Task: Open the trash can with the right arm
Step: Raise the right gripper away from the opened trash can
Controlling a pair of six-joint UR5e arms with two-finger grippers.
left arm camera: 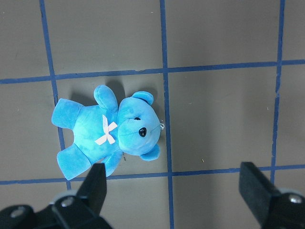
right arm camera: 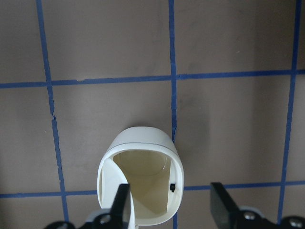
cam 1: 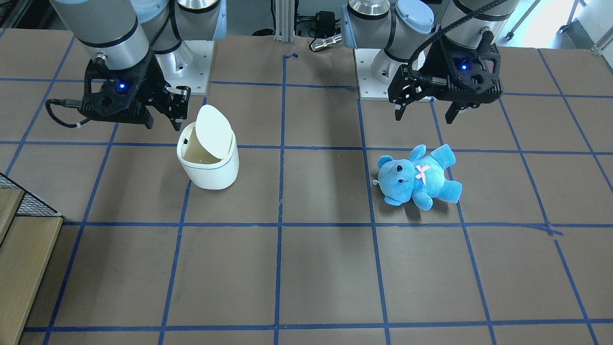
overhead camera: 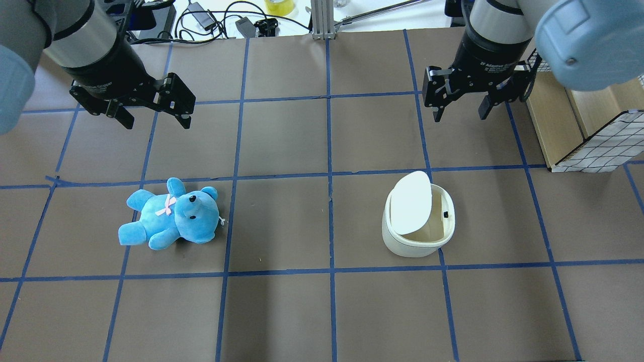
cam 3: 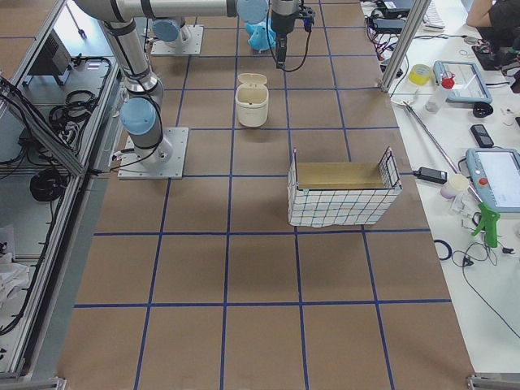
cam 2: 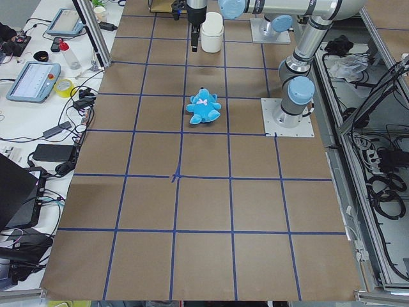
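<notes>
My right gripper (overhead camera: 460,116) hangs above the table (overhead camera: 282,311) with its two fingers spread wide and nothing between them. My right wrist camera looks straight down past both fingertips (right arm camera: 121,198) onto the one trash can (overhead camera: 402,246), which I am not touching. It stands upright on the brown paper where two blue tape lines cross, in the right half of the table as I face it. Its single flat white lid (overhead camera: 411,208) is tipped up on edge, so the mouth is open and the cream inside wall shows, with one small dark catch (right arm camera: 171,187) on the inner rim. My left gripper (overhead camera: 157,123) is well apart on the other side, its two fingers also held wide and empty. Below it lies one blue plush bear (overhead camera: 171,221), on its back with a pale pink bow on its chest. Beyond the can, towards the table's end on my right, stands one wire-mesh basket (cam 3: 341,203) lined with wood. I count one can, one lid, one bear, one basket and two open grippers.
</notes>
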